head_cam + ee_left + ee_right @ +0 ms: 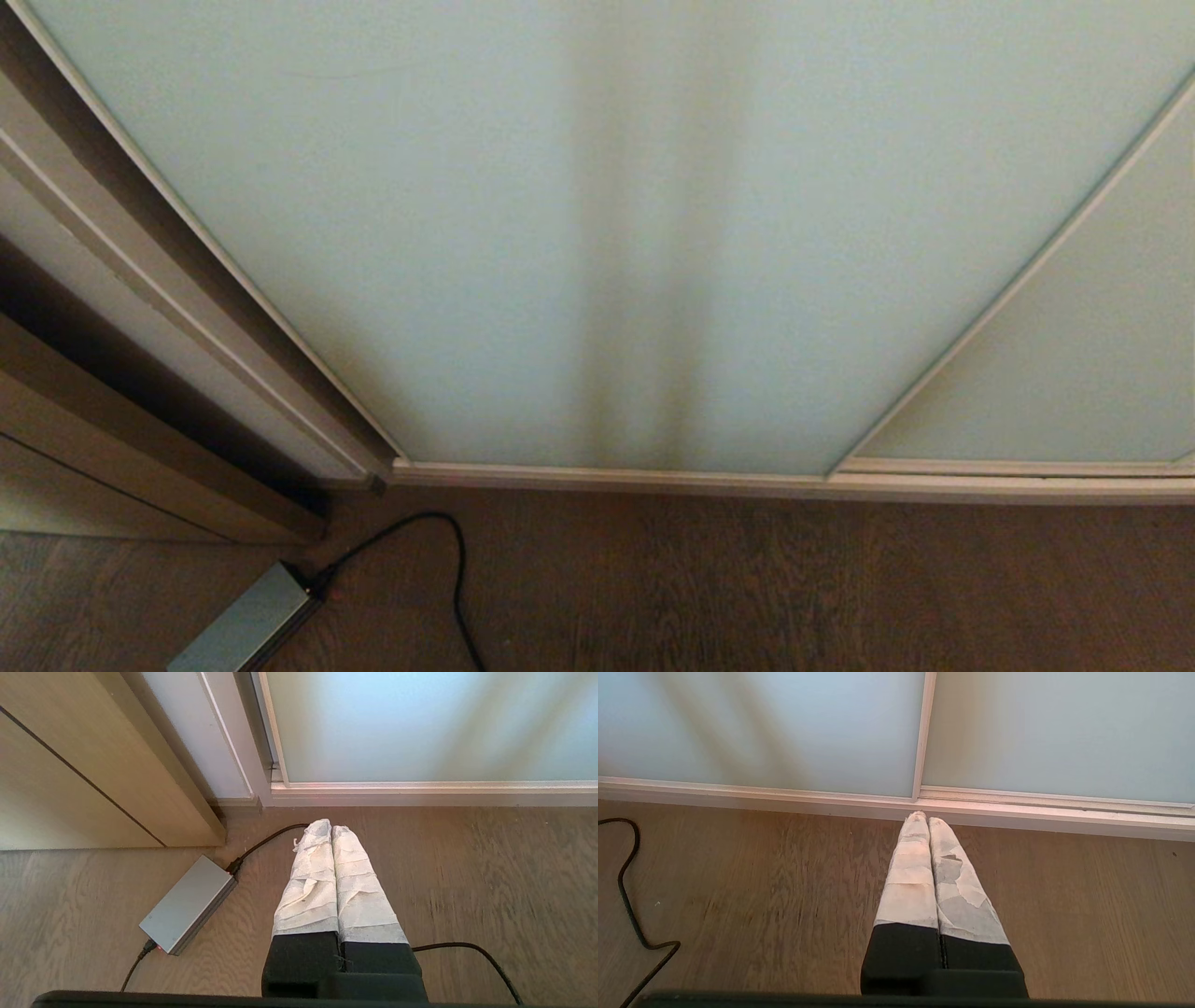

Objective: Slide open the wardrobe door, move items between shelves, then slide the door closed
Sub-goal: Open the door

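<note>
While both claws hang closed, sliding wardrobe door (579,233) stands shut.

A home, likely a bedroom: a tall pale green frosted-glass sliding wardrobe door (485,233) in a thin cream frame, brown wood-plank floor (794,588), light wooden door frame (93,765), and a grey power adapter (187,905) with black cable.

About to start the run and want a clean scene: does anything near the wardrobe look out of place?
Only one thing: a grey power brick lies on the wood floor left of the closed sliding wardrobe door, its black cable looping loose before the door. Nothing looks damaged or spilled.
</note>
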`<state>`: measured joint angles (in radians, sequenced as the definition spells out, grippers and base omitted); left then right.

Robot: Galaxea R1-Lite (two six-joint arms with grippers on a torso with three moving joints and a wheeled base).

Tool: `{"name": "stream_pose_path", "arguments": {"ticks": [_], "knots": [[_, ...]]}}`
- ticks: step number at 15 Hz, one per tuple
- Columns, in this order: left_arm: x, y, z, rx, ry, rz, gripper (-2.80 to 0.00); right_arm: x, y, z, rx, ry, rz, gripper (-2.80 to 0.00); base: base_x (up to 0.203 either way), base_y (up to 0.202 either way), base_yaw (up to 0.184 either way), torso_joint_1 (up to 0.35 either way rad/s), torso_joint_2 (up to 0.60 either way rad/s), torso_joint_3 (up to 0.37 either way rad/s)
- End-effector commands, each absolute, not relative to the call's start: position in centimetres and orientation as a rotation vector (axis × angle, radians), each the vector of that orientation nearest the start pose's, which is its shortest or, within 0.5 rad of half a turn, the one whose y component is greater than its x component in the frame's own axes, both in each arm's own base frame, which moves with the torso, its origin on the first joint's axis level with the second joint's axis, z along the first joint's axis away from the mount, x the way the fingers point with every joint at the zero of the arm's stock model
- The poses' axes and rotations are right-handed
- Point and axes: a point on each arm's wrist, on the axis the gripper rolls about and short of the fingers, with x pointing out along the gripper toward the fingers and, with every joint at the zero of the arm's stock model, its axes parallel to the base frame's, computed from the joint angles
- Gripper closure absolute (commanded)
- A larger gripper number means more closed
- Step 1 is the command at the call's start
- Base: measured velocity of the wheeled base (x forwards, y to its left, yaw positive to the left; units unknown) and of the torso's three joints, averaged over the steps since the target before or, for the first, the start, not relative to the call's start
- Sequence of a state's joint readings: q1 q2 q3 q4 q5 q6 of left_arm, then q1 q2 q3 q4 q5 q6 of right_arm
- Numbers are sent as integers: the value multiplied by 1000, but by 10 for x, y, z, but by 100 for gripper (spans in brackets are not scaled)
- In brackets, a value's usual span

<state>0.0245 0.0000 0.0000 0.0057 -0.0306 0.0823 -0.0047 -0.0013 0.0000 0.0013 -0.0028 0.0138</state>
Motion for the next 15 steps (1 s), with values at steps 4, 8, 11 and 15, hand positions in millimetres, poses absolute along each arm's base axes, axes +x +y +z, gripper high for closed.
{"name": "stream_pose_path", "arguments": {"ticks": [4,8,11,15], "knots": [[-23,-1,75,83,7,-6,0,-23,0,75,14,0,-9,0,0,0,0,0,0,0],[-23,-1,75,83,7,-6,0,-23,0,75,14,0,-9,0,0,0,0,0,0,0],[-23,-1,75,83,7,-6,0,-23,0,75,14,1,-9,0,0,0,0,0,0,0],[-23,-1,75,96,9,-7,0,-23,0,75,14,1,-9,0,0,0,0,0,0,0]]}}
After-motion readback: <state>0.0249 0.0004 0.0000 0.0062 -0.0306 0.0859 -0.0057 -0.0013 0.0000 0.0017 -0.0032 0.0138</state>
